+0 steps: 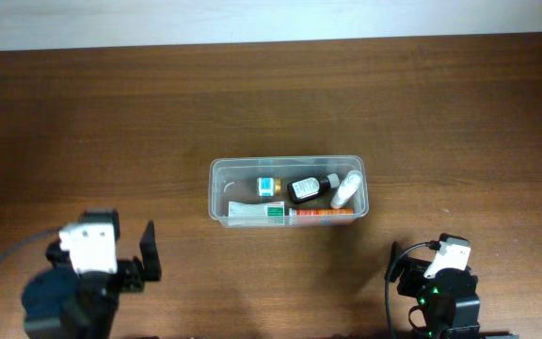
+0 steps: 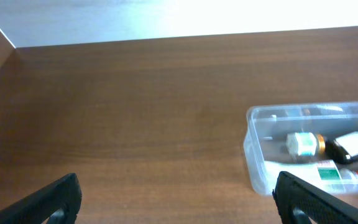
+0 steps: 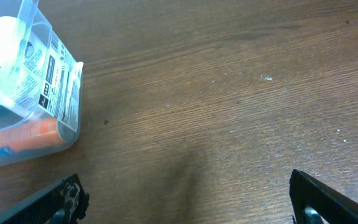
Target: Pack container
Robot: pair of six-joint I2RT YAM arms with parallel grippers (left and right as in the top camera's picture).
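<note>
container (image 1: pixel 285 160) on wood table (image 1: pixel 111 113), 3 bottles (image 1: pixel 309 188) plus tube (image 1: pixel 271 214) inside; left gripper (image 2: pixel 178 186), right gripper (image 3: pixel 184 183) both spread.

On the table (image 1: pixel 111 122), the container (image 1: pixel 214 196) holds bottles (image 1: pixel 307 188) and a tube (image 1: pixel 294 214).

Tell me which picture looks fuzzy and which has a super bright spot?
Right wrist view: the container, very close, looks soft and glary. Left wrist view: the strip past the table is blown out white. Overhead view: sharp except the motion-blurred left gripper, evenly lit.
</note>
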